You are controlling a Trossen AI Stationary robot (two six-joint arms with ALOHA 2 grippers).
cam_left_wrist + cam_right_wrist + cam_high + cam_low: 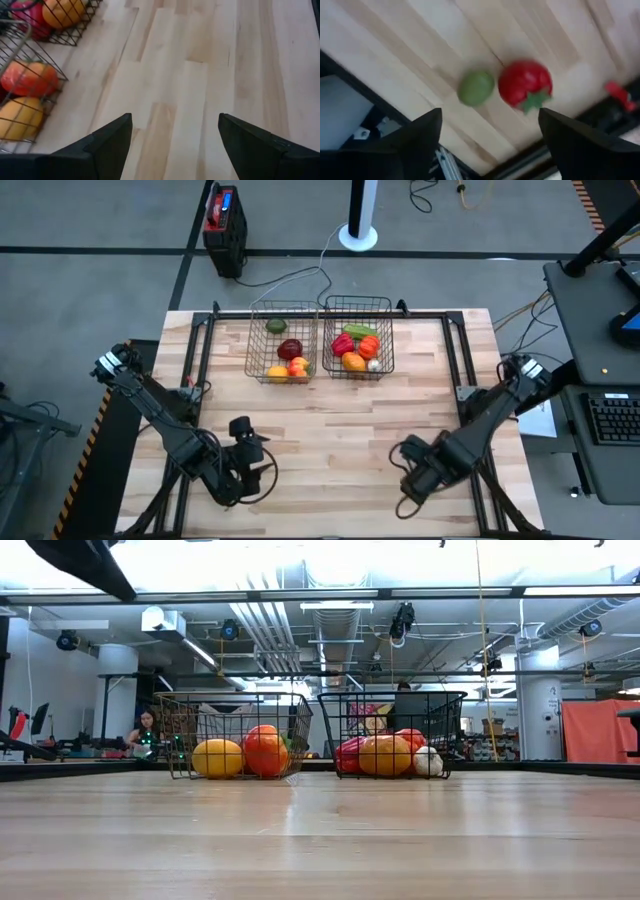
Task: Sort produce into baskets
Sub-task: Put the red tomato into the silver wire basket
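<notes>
Two dark wire baskets stand side by side at the table's far middle. The left basket (282, 340) (236, 735) holds a green, a dark red, a red-yellow and a yellow piece. The right basket (357, 335) (392, 730) holds a red pepper (343, 343), a long green one, orange pieces and a white garlic bulb (374, 365). My left gripper (243, 442) (175, 122) is open over bare wood at the near left. My right gripper (408, 465) (490, 117) is open at the near right. Ahead of it a green round piece (476, 88) and a red tomato (525, 84) lie on the wood.
Black frame rails (205, 350) run along the table's edges, with the arm bases at the left and right. A black and red box (224, 225) stands on the floor beyond the table. The baskets' corners show in the left wrist view (30, 75). Bare wood (330, 430) lies between the grippers.
</notes>
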